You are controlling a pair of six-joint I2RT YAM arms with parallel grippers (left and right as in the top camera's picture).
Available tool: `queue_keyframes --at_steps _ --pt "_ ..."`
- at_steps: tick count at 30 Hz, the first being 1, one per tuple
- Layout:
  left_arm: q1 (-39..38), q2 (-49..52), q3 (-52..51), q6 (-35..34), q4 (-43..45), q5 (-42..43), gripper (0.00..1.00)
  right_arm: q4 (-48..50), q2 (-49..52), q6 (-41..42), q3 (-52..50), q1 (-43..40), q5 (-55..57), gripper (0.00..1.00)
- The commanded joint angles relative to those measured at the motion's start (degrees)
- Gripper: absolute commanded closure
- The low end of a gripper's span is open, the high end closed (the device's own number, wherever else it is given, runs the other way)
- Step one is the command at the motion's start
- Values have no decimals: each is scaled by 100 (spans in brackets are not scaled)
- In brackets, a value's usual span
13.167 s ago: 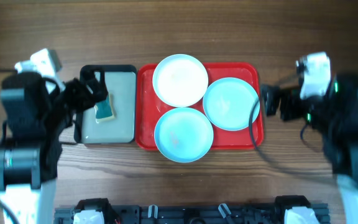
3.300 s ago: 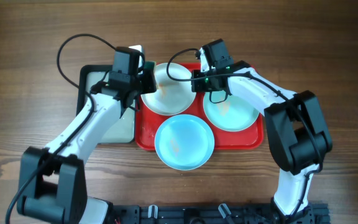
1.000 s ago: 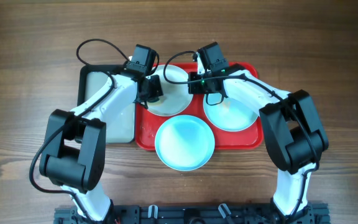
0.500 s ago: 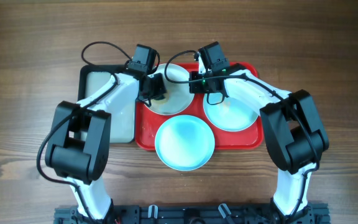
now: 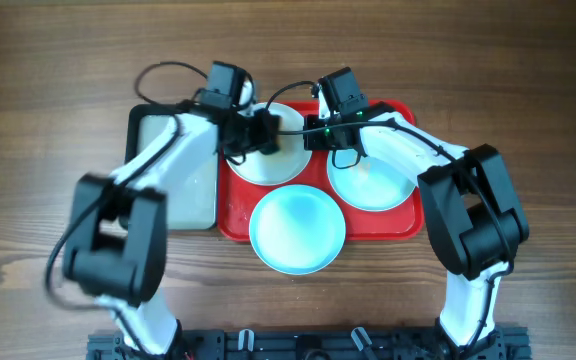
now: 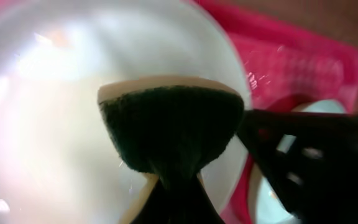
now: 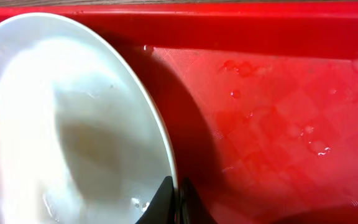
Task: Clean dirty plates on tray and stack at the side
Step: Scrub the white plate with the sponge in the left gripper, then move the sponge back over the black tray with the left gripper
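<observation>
The white plate [image 5: 288, 158] lies at the back left of the red tray [image 5: 408, 222]. My left gripper [image 5: 266, 130] is shut on a green and yellow sponge [image 6: 173, 134] and holds it pinched over the white plate [image 6: 48, 130]. My right gripper [image 5: 313, 135] is shut on the white plate's right rim [image 7: 169, 155], one finger on each side of it. One aqua plate [image 5: 298, 230] sits at the tray's front edge. The other aqua plate [image 5: 373, 185] lies on the right, partly under my right arm.
A black-rimmed tray [image 5: 133, 170] with a pale inside stands just left of the red tray, under my left arm. Water drops lie on the red tray's floor [image 7: 278, 93]. Bare wooden table [image 5: 528, 80] runs all around.
My left gripper has slid the sponge rightward across the white plate, from its left edge toward its upper middle. The right gripper has kept its hold on the rim.
</observation>
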Motion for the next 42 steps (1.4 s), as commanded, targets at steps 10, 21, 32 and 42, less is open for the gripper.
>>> queue_keyframes --at_steps 10,21,32,42 --pt "1467 -1613 188 -26 -3578 -2677 96 55 114 -9 -31 46 341 96" --pt "1648 -1613 26 -839 -3206 -3344 96 -140 114 -2 -31 46 638 95" --pt "1674 -1613 -310 -1137 -3099 -3705 96 -136 114 -2 -31 46 702 96" --pt "2218 -1613 -339 -1045 -2990 -3228 96 -70 216 15 -31 46 695 96"
